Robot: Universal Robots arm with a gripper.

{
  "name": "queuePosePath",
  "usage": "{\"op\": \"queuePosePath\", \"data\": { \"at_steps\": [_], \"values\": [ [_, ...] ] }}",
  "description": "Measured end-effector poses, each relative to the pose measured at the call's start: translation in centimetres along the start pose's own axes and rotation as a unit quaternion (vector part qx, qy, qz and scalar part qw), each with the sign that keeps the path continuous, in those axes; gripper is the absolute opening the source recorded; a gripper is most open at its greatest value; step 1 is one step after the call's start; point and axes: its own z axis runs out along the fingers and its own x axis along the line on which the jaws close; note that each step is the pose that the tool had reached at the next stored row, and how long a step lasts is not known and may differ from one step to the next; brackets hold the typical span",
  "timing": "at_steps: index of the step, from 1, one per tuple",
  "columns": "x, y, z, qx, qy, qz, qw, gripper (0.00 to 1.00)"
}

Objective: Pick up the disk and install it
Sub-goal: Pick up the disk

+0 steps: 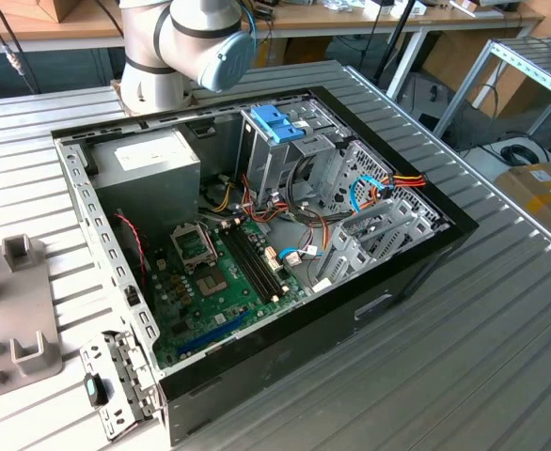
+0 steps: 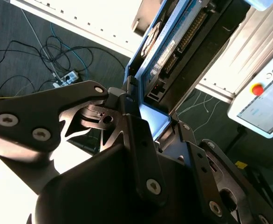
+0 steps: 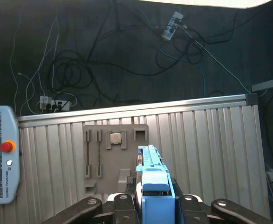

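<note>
The disk (image 3: 151,184) with its blue frame is held tight between the gripper (image 3: 153,205) fingers, up in the air, well apart from the ribbed metal table (image 3: 206,154) and grey parts tray (image 3: 113,158). The open computer case (image 1: 257,235) lies on the table.

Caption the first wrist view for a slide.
Black fingers grip the blue-framed rectangular metal disk above the ribbed grey metal table.

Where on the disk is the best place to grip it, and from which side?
Probably as the gripper holds it now: across the thin disk, with pads on its two flat broad faces. It comes from a long side, next to the connectors, leaving them free.
</note>
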Motion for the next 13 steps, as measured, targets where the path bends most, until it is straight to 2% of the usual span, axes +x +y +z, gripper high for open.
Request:
{"op": "queuePosePath", "data": {
  "at_steps": [13],
  "values": [
    [-0.03,0.01,-1.02,-0.0002,0.0000,0.000,1.0000,0.37]
  ]
}}
